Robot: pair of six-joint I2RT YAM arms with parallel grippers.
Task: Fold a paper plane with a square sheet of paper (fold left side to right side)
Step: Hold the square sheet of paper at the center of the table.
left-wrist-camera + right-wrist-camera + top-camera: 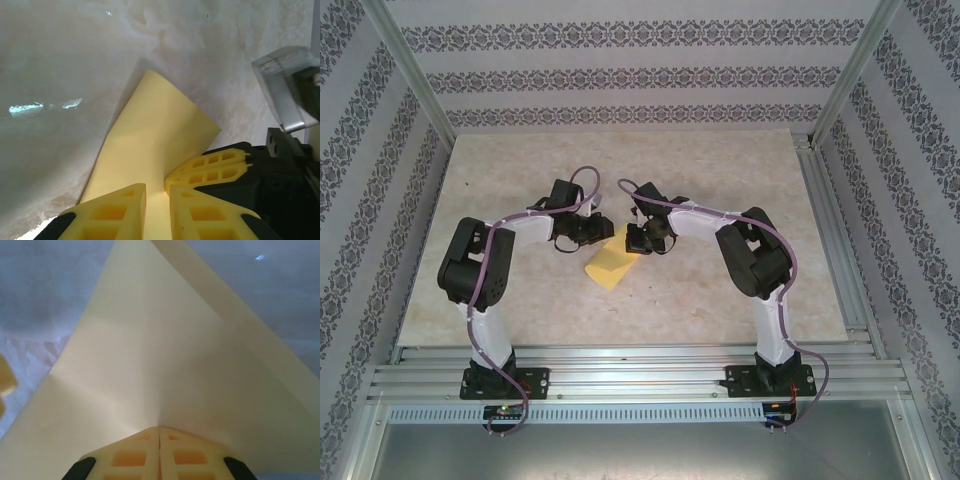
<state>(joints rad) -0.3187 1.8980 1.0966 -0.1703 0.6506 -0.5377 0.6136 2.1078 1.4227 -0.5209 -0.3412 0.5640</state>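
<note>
Where right gripper (pixel 159 429) stands: fingers together, clamped on sheet's (pixel 608 266) far right corner.
Left gripper (pixel 156 187): fingers narrowly apart, nothing in the gap.
Sheet: table (pixel 720 180) centre, bowed up between grippers, near end down.
Risk: if left closes off-edge, layers may slip and crease skew; opposed pull may tear.

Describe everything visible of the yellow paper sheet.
The square sheet of paper is thin, plain mustard-yellow, bent over itself rather than flat, near the middle of the table. The right gripper pinches one edge, jaws shut, where it bends softly. The left gripper sits at another edge, jaws slightly apart.
</note>
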